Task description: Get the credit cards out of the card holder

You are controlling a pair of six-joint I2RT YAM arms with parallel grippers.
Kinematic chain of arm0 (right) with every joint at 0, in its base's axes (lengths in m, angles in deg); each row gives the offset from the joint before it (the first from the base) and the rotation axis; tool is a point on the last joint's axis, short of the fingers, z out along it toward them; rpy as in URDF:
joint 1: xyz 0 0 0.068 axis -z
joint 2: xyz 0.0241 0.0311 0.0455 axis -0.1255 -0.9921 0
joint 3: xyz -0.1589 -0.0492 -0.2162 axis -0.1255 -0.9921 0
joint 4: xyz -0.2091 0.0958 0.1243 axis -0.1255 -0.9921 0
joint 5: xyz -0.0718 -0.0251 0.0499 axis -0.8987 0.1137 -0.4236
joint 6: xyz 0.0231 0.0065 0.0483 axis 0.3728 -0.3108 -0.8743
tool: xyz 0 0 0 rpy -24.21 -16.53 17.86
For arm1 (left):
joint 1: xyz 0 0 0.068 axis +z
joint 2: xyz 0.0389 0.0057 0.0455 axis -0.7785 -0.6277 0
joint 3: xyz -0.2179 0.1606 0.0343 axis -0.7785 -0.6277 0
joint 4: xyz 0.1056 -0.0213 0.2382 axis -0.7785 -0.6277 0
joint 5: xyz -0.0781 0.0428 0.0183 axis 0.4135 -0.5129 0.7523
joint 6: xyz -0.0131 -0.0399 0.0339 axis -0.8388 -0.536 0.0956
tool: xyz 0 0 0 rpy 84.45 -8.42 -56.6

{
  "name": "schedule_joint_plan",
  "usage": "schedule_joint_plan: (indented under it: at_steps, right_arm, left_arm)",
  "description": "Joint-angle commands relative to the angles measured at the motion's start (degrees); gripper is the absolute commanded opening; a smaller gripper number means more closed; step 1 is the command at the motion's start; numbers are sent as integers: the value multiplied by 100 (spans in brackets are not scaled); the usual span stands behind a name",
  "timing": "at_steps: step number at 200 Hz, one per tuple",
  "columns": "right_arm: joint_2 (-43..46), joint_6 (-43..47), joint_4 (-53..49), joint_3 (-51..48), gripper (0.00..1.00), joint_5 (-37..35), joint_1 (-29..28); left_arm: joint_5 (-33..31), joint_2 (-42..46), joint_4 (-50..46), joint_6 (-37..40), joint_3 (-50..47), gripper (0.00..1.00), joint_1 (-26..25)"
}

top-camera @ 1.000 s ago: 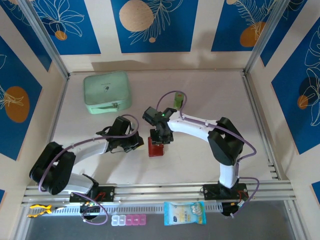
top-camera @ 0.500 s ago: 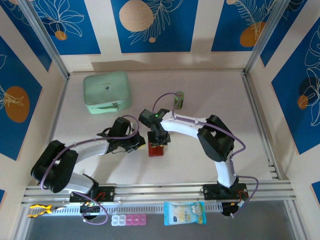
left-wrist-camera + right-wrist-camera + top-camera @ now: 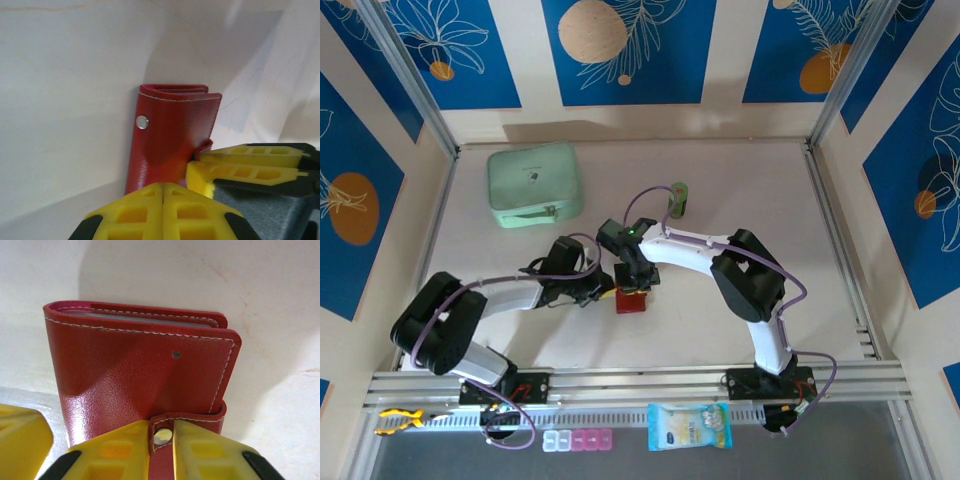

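The card holder (image 3: 631,301) is a dark red wallet lying folded shut on the table, also in the left wrist view (image 3: 170,135) and the right wrist view (image 3: 140,370). The credit cards are hidden inside it; a greyish sleeve edge (image 3: 140,315) peeks out at its far side. My right gripper (image 3: 638,283) (image 3: 162,432) is closing on the holder's strap tab (image 3: 192,416), one yellow finger on each side of the snap. My left gripper (image 3: 607,294) (image 3: 163,187) is shut, its tips against the holder's left side. The right gripper's fingers (image 3: 240,170) show beside it.
A mint-green zip case (image 3: 534,185) sits at the back left. A small green object (image 3: 677,200) stands behind the right arm. A blue-white packet (image 3: 689,427) and a pill box (image 3: 578,440) lie in front of the rail. Open table lies to the right.
The right gripper's jaws have closed in on the strap tab. The right arm has shifted slightly left and the left arm has edged closer to the holder.
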Motion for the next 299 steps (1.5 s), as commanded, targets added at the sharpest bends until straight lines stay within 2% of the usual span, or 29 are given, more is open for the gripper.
schedule_joint_plan:
  at_steps: [1, 59, 106, 159, 223, 252, 274, 299]
  right_arm:
    - [-46, -47, 154, -185, 14, 160, -10]
    - [105, -47, 199, -273, 0, 217, 28]
    - [363, -37, 97, -364, 0, 61, 94]
    - [1038, 22, 82, -915, 0, -134, 402]
    - [1459, 61, 441, -1468, 0, 134, 698]
    - [1521, 25, 701, -1581, 17, 313, 731]
    - [1513, -2, 947, -1677, 22, 575, 783]
    - [1449, -53, 1150, -1760, 24, 795, 815]
  left_arm:
    - [135, -183, 452, -232, -32, 0, -152]
    - [-56, -615, 386, -325, 32, 0, -373]
    - [-285, -718, -28, -183, -46, 0, -365]
    - [-349, -855, 80, -231, -271, 0, -353]
    - [-402, -459, -477, -23, 41, 0, -365]
    - [-286, -269, -585, -3, 252, 4, -380]
    - [-217, -209, -643, 21, 394, 5, -393]
    - [-266, -105, -770, 61, 494, 7, -388]
